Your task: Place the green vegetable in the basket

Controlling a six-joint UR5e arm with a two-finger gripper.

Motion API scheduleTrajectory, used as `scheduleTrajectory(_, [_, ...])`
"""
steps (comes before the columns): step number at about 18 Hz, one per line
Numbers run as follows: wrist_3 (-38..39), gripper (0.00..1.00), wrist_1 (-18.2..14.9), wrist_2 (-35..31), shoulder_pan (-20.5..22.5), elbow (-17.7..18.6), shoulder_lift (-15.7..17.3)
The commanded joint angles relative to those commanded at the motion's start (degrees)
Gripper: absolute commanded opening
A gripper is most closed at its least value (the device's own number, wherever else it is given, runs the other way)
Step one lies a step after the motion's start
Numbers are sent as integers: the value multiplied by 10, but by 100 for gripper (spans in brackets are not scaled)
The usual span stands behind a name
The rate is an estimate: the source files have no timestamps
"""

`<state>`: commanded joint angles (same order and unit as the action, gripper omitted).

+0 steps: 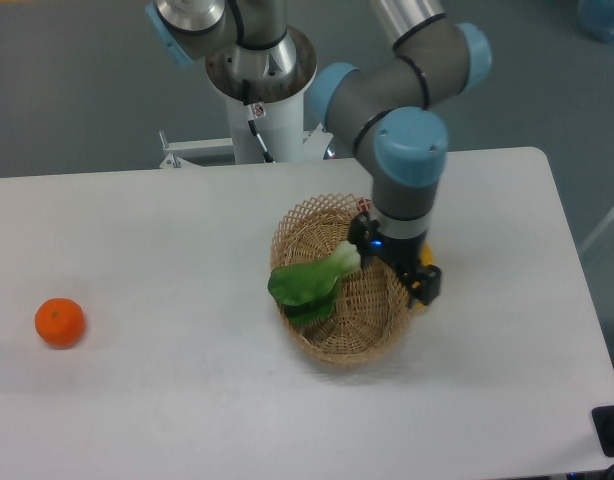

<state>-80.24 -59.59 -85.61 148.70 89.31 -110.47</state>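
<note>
The green vegetable (305, 284) has dark green leaves and a pale stem end. It lies in the left half of the round wicker basket (362, 335), and its leaves reach out over the basket's left rim. My gripper (365, 256) hangs over the basket's right rim, beside the vegetable's pale stem end. The fingers are mostly hidden behind the wrist and the stem.
A small orange fruit (60, 322) lies at the far left of the white table (187, 260). The robot's base (262, 90) stands behind the table's back edge. The table's right edge is well away from the basket's right.
</note>
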Motion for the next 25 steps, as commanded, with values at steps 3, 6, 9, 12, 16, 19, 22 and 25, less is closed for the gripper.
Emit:
scheduleTrajectory(3, [2, 100, -27, 0, 7, -42, -25])
scheduleTrajectory(6, [3, 100, -74, -3, 18, -108, -60])
scheduleTrajectory(9, [4, 100, -92, -6, 19, -161, -96])
scheduleTrajectory(12, [4, 100, -92, -19, 26, -180, -114])
scheduleTrajectory(16, [1, 100, -92, -43, 25, -196, -131])
scheduleTrajectory(19, [0, 100, -91, -58, 24, -193, -135])
scheduleTrajectory(22, [0, 100, -91, -59, 23, -190, -135])
scheduleTrajectory(25, [0, 100, -91, -59, 23, -189, -135])
